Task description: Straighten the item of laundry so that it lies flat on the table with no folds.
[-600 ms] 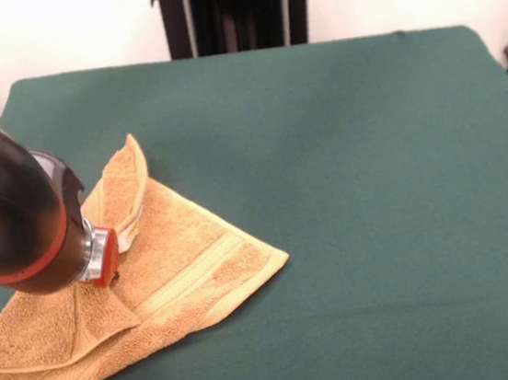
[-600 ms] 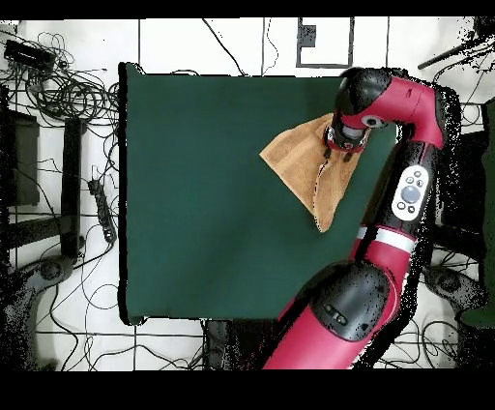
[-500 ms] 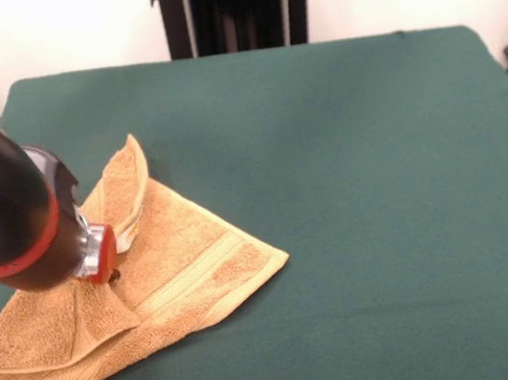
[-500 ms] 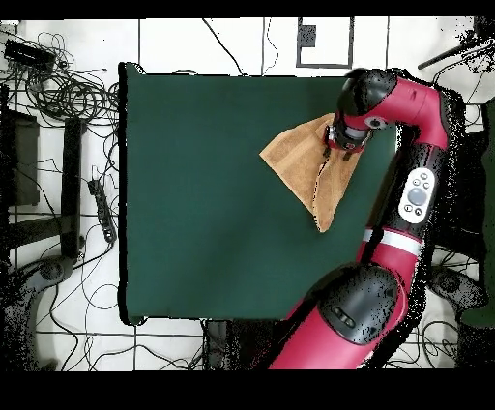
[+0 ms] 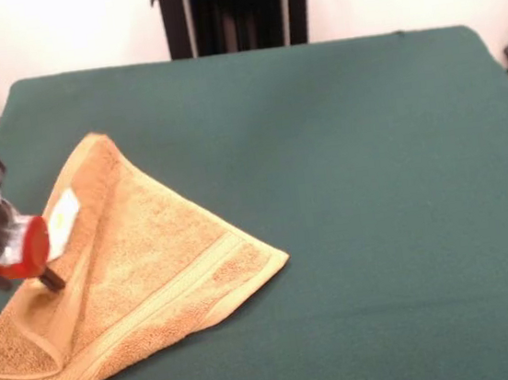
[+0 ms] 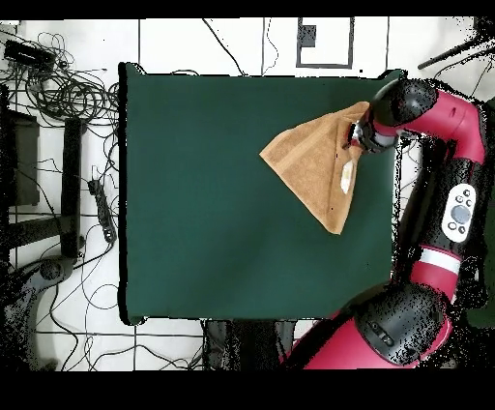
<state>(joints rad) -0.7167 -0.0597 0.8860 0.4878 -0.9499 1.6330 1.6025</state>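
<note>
The small orange-tan terry-cloth towel (image 5: 140, 278) lies at the front-left corner of the large dark green cloth-covered table (image 5: 346, 188), its left edge folded over with a white label (image 5: 63, 216) showing; the red-and-black gripper (image 5: 47, 276) sits on that fold, jaw state impossible to tell

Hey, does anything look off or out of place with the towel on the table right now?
Yes. The towel is not flat: one edge by the gripper is folded over, showing a white label. It also lies askew at the table edge.
</note>
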